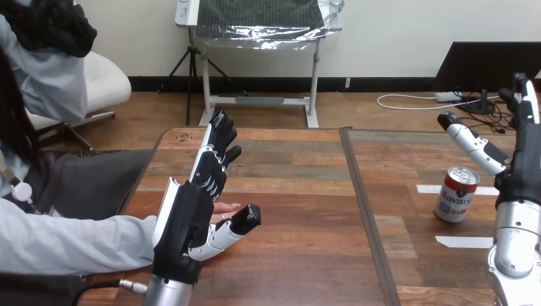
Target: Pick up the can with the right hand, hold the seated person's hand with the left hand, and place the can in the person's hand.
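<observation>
Two hands are raised over the desk (300, 191), and neither has closed on anything. The can (456, 196) stands upright on the right half of the desk, between two white tape strips (464, 241), untouched. The right hand (520, 166) is poised just beside it at the view's right edge, fingers (523, 95) straight and pointing up, thumb (472, 145) stretched out above the can's top; a gap shows between thumb and can. The left hand (191, 210) stands on edge over the left half of the desk, its back toward the camera, fingers (217, 143) extended and released, thumb (237, 224) spread toward the desk's middle. The person's hand (226, 207) lies just behind it, fingertips showing in the gap between the robot's thumb and fingers (whether the two touch cannot be told, since the robot's palm hides any contact). Judged from this layout, the step in hand is the approach: the pick-up and the hold are both set up, and neither is done. The next move calls for the right hand to lower, bring its palm to the can's side, and wrap fingers and thumb round the body below the rim, square to the can so that it does not tip. The left hand needs to close gently on the person's hand and steady it. Only then should the can be carried across the desk to the person's hand.
</observation>
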### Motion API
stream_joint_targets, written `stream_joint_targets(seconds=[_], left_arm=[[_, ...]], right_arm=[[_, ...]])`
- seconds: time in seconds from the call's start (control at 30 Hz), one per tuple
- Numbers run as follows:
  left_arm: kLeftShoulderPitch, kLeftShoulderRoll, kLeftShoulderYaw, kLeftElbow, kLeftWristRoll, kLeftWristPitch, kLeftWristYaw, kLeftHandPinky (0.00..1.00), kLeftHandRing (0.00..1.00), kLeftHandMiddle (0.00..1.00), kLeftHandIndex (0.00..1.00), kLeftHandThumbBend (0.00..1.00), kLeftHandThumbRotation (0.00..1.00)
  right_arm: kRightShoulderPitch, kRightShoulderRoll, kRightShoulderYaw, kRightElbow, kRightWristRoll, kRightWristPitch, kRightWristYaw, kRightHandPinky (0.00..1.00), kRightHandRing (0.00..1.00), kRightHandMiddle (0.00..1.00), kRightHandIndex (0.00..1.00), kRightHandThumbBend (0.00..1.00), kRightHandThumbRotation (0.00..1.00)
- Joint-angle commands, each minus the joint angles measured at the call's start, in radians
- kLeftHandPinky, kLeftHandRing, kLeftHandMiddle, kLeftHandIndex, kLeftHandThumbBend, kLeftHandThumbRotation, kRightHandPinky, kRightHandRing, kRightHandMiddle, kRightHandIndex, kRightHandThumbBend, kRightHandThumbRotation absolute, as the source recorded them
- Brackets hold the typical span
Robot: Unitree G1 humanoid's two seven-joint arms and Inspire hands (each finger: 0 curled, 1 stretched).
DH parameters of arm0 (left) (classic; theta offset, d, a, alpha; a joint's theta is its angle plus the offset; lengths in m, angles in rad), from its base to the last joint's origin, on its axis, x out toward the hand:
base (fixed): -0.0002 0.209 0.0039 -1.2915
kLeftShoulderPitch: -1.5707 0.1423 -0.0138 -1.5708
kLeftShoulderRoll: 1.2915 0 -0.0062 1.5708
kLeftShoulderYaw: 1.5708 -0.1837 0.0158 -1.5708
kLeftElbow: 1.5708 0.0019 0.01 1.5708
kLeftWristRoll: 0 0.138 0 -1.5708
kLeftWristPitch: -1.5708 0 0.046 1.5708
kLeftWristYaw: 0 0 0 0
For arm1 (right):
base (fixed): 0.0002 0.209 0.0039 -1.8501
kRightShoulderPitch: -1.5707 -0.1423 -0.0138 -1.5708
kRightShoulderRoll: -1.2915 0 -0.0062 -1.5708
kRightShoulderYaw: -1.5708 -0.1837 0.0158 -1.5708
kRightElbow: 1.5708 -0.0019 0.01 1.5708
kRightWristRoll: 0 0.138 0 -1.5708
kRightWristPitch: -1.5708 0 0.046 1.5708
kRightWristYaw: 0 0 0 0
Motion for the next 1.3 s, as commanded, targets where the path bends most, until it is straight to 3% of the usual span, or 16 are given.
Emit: stream_joint_targets(seconds=[0.0, 0.73, 1.27], left_arm=[[-0.029, -0.003, 0.001, -0.031, -0.010, -0.001, -0.005, 0.93, 0.98, 1.00, 1.00, 1.00, 0.66], [-0.025, -0.003, 0.003, -0.037, -0.017, -0.002, -0.010, 0.93, 0.98, 1.00, 1.00, 1.00, 0.66], [-0.022, -0.003, 0.000, -0.043, -0.033, 0.003, -0.025, 0.93, 0.97, 1.00, 1.00, 1.00, 0.66]], right_arm=[[-0.093, -0.011, 0.013, 0.016, 0.010, 0.020, 0.008, 0.91, 0.92, 0.89, 0.95, 1.00, 0.50], [-0.134, -0.002, 0.010, 0.145, 0.056, 0.036, 0.053, 0.91, 0.90, 0.89, 0.94, 1.00, 0.48], [-0.145, 0.002, 0.002, 0.195, 0.081, 0.039, 0.086, 0.89, 0.90, 0.90, 0.94, 1.00, 0.47]])
